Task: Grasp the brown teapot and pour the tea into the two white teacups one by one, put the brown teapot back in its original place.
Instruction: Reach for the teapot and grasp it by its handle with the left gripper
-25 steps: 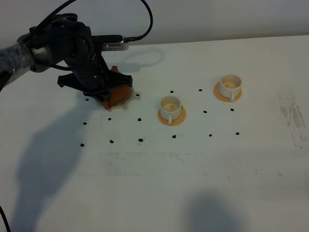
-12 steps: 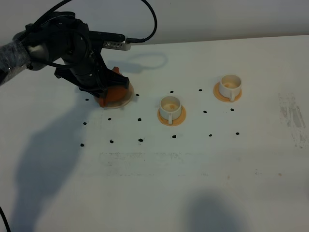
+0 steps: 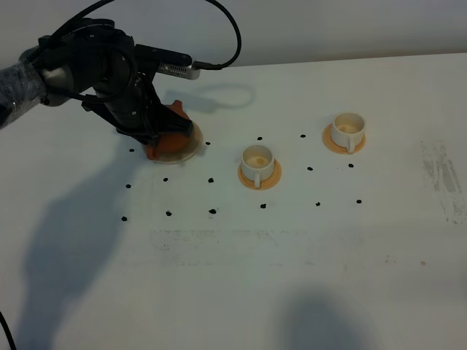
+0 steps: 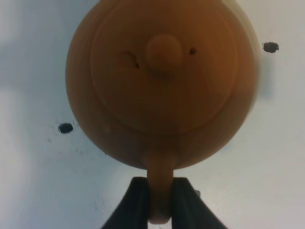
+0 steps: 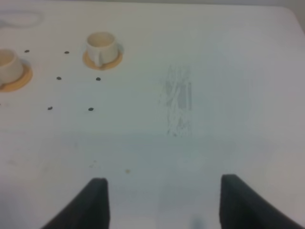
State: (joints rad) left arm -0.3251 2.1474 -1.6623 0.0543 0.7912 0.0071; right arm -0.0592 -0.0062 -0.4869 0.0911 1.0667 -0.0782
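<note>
The brown teapot [image 3: 172, 128] is at the back left over its cream saucer [image 3: 188, 148], mostly hidden by my left arm. In the left wrist view the teapot [image 4: 162, 81] shows from above, lid knob up, and my left gripper [image 4: 159, 188] is shut on its loop handle [image 4: 159, 200]. I cannot tell whether the pot rests on the saucer. The two white teacups [image 3: 257, 158] [image 3: 347, 128] stand on orange-tan coasters to the right; tea is not discernible in them. My right gripper [image 5: 162, 202] is open and empty over bare table, with both cups [image 5: 101, 44] [image 5: 6, 63] far from it.
Small black dots [image 3: 212, 211] mark the white table [image 3: 306, 262] around the saucer and the cups. A grey scuffed patch [image 3: 441, 175] lies at the right. The left arm's cable [image 3: 226, 29] loops above the teapot. The right arm is out of the exterior view.
My left arm has turned and shifted slightly toward the back left, and the teapot in its grip has moved a little with it. The cups have not moved.
</note>
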